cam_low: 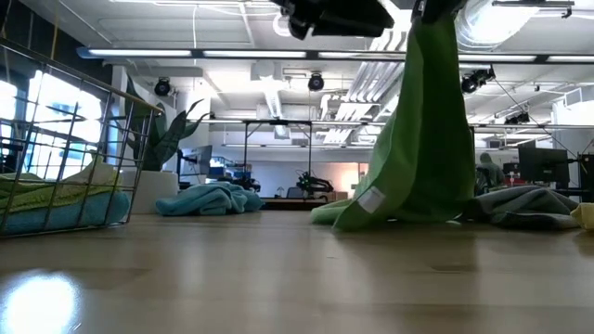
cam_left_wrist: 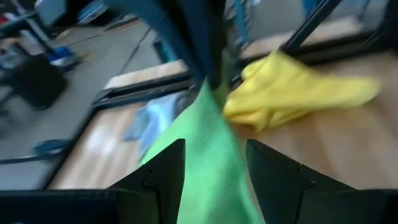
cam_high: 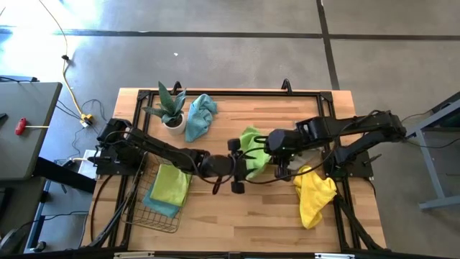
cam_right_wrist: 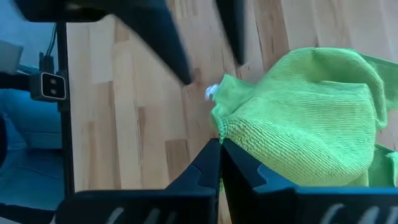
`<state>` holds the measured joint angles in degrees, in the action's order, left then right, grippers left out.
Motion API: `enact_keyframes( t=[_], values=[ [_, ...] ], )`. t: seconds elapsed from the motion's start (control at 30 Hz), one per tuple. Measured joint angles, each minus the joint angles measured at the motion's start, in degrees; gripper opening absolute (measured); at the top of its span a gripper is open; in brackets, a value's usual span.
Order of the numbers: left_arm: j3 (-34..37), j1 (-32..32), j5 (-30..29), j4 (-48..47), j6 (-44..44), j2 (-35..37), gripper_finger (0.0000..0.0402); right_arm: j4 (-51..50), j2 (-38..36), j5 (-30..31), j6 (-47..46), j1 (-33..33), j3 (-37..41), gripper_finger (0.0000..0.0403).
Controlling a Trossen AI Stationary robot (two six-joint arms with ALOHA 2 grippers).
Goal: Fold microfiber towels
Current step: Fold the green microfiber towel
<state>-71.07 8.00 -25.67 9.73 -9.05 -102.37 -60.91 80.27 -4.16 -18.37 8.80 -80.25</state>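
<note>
Right pincer [cam_right_wrist: 219, 149] clamped on lime green towel [cam_right_wrist: 311, 118] edge, lifted off table [cam_high: 237, 216]. Left pincer [cam_left_wrist: 214, 165] part-open just beside hanging cloth; should pinch opposite corner before spreading flat.

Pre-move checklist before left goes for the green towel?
1. Right gripper shut on green towel edge: ok.
2. Green towel lifted, lower end on table: ok.
3. Left gripper jaws open, facing the hanging green towel: ok.
4. Left jaws lined up with a free corner: cannot tell.
5. Yellow towel lying apart from the green towel: ok.
6. Wire basket clear of both arms: ok.
</note>
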Motion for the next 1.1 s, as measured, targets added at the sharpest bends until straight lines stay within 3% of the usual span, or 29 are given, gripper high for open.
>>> enact_keyframes(
  t=[0.1,0.33,0.67,1.1],
  values=[
    [0.0,-0.6,2.8,3.0,3.9,0.0,0.0158,0.3,0.0,0.0,-1.4,0.0,0.0,0.0],
    [0.0,-2.1,2.5,4.0,11.4,0.0,0.0158,2.7,0.0,0.9,-1.7,-0.2,0.0,0.0],
    [0.0,-2.3,1.1,-0.8,15.4,-0.1,0.0158,4.7,0.0,5.7,0.7,-0.8,0.0,0.0],
    [0.0,-1.5,-1.8,-4.4,23.0,-10.0,0.0158,5.9,0.0,5.9,2.4,-4.0,0.0,0.0]
  ],
)
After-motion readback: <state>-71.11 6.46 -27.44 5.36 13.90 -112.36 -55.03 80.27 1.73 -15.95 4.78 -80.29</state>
